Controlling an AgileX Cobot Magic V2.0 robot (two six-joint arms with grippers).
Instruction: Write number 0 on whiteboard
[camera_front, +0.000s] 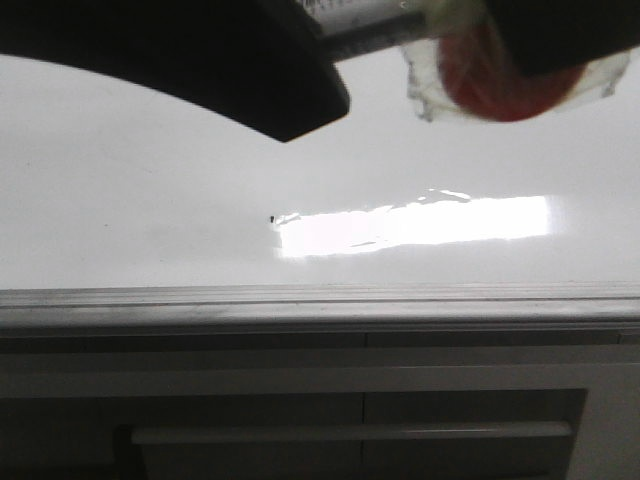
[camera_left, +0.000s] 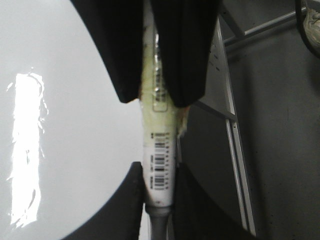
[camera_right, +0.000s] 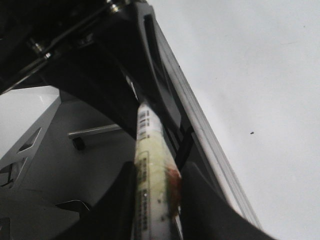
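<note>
The whiteboard (camera_front: 150, 200) is glossy white with a grey edge strip (camera_front: 300, 300) along its near side. No number 0 shows on it, only a tiny black dot (camera_front: 274, 217). A white marker (camera_left: 160, 165) with barcode labels and yellowed tape is held at both ends. My left gripper (camera_left: 159, 190) is shut on it near its grey end. My right gripper (camera_right: 155, 195) is shut on its taped part, where a red patch (camera_right: 172, 182) shows. In the front view both grippers (camera_front: 290, 100) (camera_front: 560, 40) are above the board with the marker (camera_front: 370, 35) between them.
A bright glare patch (camera_front: 420, 225) lies on the board near the dot, which also shows in the right wrist view (camera_right: 251, 133). A grey cabinet front with a bar handle (camera_front: 350, 433) is below the board edge. A metal frame (camera_left: 235, 140) stands beside the board.
</note>
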